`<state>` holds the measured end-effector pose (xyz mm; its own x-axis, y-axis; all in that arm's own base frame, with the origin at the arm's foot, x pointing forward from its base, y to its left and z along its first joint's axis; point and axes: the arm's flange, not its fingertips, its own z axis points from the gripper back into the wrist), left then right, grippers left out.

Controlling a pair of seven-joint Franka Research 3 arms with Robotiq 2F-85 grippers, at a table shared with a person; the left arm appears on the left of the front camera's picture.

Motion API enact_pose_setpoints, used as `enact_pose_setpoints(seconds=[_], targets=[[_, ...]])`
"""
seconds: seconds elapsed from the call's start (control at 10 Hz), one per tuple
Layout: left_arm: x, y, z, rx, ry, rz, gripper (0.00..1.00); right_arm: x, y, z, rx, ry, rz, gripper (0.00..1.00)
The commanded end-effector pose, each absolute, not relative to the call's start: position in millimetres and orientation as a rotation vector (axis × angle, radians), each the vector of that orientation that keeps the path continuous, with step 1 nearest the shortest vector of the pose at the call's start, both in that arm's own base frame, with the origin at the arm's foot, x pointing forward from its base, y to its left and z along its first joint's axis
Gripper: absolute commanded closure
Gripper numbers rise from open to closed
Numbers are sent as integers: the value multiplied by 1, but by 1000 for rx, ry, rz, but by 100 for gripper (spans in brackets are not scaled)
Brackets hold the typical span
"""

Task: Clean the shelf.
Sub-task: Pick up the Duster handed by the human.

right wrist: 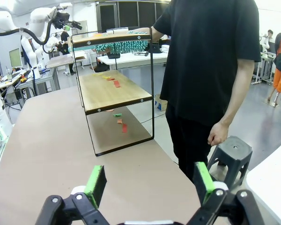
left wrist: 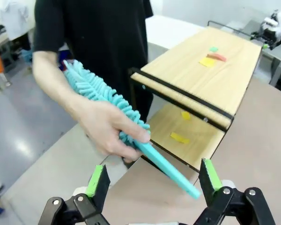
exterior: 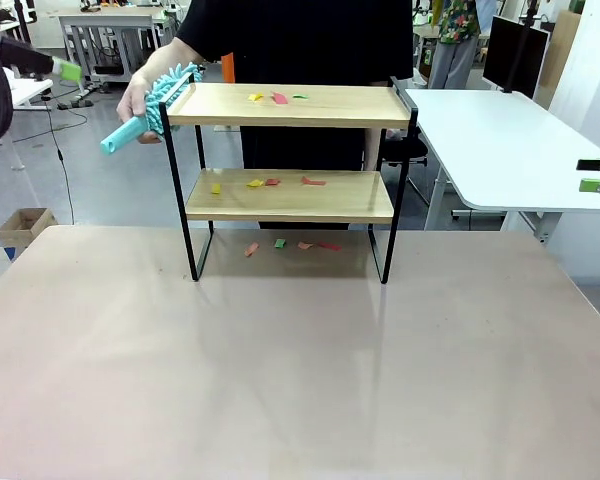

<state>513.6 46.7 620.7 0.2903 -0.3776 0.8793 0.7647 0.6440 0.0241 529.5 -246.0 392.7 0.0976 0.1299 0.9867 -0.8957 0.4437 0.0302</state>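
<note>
— The person's hand (exterior: 140,98), from the front: what is it doing?
— It is closed around a turquoise duster (exterior: 158,95), at the left end of the shelf's top board. The shelf (exterior: 290,200) stands on the far half of the table (exterior: 300,380), right in front of the person. Paper scraps (exterior: 278,98) lie on both boards and on the table under it.
— And the robot's arms there?
— The left gripper (exterior: 68,70) is high at the left edge and the right gripper (exterior: 598,175) is at the right edge, both well apart from the shelf. That view shows the right gripper's fingers standing apart.
— The left wrist view?
— The left gripper (left wrist: 153,169) has its fingers spread wide and holds nothing. Beyond them the hand (left wrist: 105,129) grips the duster (left wrist: 96,91), its handle pointing towards the camera, just beside the shelf's (left wrist: 215,79) near end.
— The right wrist view?
— The right gripper (right wrist: 149,172) is also spread and empty, above the table. The shelf (right wrist: 107,93) stands farther along, with the duster (right wrist: 122,46) at the far end of its top board. The person's other hand (right wrist: 218,133) hangs loosely curled near a stool (right wrist: 234,152).
</note>
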Motion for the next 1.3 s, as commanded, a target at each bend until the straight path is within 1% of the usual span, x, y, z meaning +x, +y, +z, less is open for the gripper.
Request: enact_pose_setpoints(seconds=[0.0,0.3,0.5,1.0,1.2], targets=[[492,7,636,-295,-874,-740,0,530,-245,395,795,-1236,898,0],[483,-35,638,-178,-746,-712,0,530,-245,395,795,-1236,898,0],[484,-55,633,-81,-693,-648,0,530,-245,395,795,-1236,898,0],[504,-76,602,-1,-658,-486,0,530,-245,395,795,-1236,898,0],[509,-73,590,24,-639,-461,0,530,-245,395,795,-1236,898,0]])
